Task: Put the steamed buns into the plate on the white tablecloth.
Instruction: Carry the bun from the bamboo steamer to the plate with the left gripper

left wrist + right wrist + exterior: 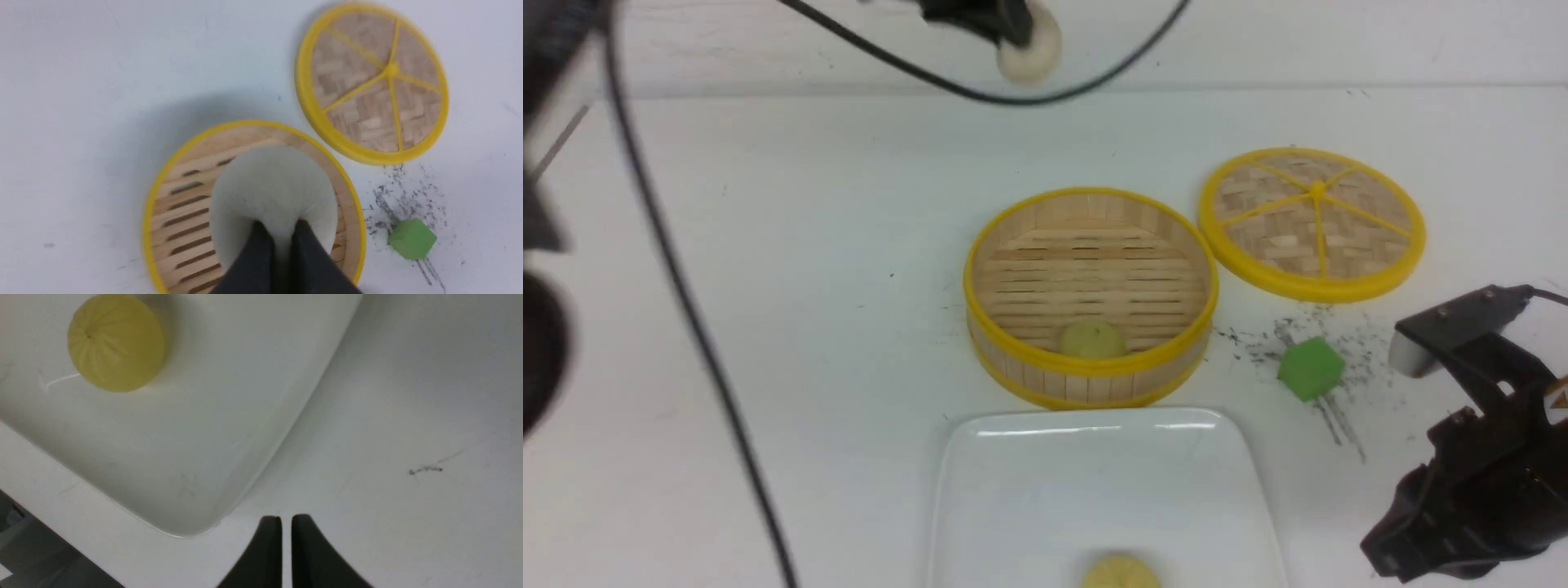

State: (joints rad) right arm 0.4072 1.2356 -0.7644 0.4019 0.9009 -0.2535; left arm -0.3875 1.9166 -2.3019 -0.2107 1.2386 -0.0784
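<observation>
My left pincer [280, 234] grasps a cream-white steamed bun [261, 183], pinched between its nearly closed tips and held in the air, well clear of the desk. Seen from my left wrist, the bun covers part of the round bamboo steamer [1092, 282], which stands on the white tablecloth [792, 327]. Inside the steamer, a pale yellow bun [1093, 339] sits near the wall closest to the plate. On the white rectangular plate [1094, 490], just beside the steamer, rests another yellow bun [116, 343], its pleated top showing. My right pincer [286, 526] grasps nothing, its tips a narrow gap apart, over the tablecloth just outside the plate's rim. The woven lid [1313, 220], edged in yellow, lies beside the steamer, and a green cube [1311, 368] rests on the cloth near dark scuffs on the right side.
</observation>
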